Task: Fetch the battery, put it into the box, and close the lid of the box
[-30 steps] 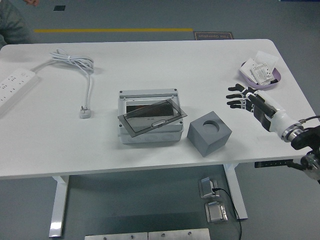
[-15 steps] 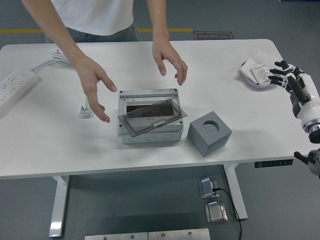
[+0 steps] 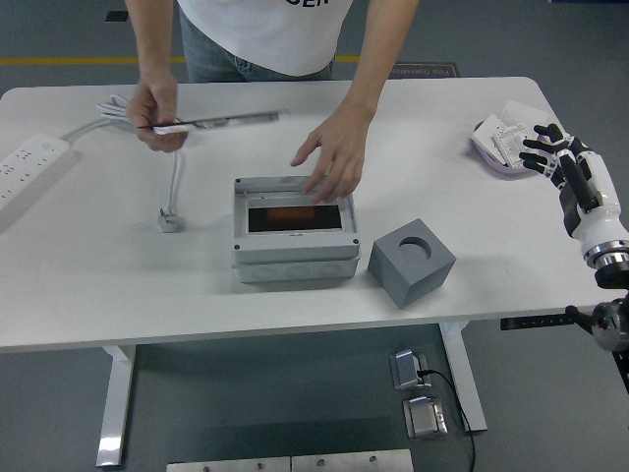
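The grey box [image 3: 293, 258] stands mid-table with its top uncovered, and a red-orange object [image 3: 290, 214] lies inside it. A person at the far side holds the dark flat lid [image 3: 221, 121] in one hand [image 3: 157, 108] above the table's back left. The person's other hand [image 3: 329, 162] rests on the box's far rim. My right hand [image 3: 550, 152] hovers at the right edge, fingers spread and holding nothing, right next to a purple tray [image 3: 488, 155] of white packets. No battery shows clearly outside the box.
A grey cube [image 3: 411, 261] with a round hole in its top sits just right of the box. A white power strip [image 3: 29, 162] lies at the far left, with its cable and plug [image 3: 169, 221] left of the box.
The person has taken the lid off the box and holds it away at the back left; the other hand came down onto the box's rim. My right hand stays beside the tray.
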Tool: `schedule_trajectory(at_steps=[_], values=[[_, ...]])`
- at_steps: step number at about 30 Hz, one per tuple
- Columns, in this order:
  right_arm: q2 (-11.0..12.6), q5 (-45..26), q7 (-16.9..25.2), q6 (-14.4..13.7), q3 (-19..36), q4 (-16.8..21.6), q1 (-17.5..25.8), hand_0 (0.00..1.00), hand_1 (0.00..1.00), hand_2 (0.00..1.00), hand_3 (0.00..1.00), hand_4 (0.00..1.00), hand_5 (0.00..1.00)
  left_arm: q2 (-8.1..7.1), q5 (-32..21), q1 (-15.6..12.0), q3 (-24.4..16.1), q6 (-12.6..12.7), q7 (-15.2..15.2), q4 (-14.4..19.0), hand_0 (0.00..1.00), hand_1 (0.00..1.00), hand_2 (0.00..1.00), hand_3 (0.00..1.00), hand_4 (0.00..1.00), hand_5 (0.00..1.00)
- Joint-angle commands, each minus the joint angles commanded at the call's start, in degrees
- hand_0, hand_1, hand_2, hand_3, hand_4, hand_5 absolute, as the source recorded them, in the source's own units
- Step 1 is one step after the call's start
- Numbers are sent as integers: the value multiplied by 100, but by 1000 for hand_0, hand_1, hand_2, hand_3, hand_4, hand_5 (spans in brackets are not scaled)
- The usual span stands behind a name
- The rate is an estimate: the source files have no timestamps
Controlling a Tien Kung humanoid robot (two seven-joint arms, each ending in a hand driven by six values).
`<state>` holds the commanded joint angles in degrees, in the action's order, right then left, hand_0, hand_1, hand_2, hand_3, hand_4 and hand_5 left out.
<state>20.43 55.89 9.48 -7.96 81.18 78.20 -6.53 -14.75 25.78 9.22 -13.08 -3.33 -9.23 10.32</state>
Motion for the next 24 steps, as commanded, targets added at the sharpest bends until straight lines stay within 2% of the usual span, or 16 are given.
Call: schedule_trajectory(at_steps=[6, 11, 17, 24], values=[[-15, -151, 90, 5, -91, 14, 18, 718, 630, 670, 699, 788, 708, -60, 178, 23, -156, -3, -19, -1, 730, 749, 729, 691, 574, 481], [-35, -163, 105, 9, -174, 17, 20, 716, 631, 669, 686, 776, 681, -102, 90, 55, -60, -3, 11, -1, 731, 749, 728, 691, 573, 480], [-39, -129, 101, 2, -148, 28, 11, 717, 631, 667, 682, 773, 677, -106, 5, 61, 5, 0, 32, -1, 731, 750, 729, 691, 570, 481], [-42, -109, 86, 11, -58, 31, 41, 718, 628, 663, 678, 773, 677, -87, 157, 55, -190, -7, -20, -1, 731, 750, 729, 691, 570, 481]])
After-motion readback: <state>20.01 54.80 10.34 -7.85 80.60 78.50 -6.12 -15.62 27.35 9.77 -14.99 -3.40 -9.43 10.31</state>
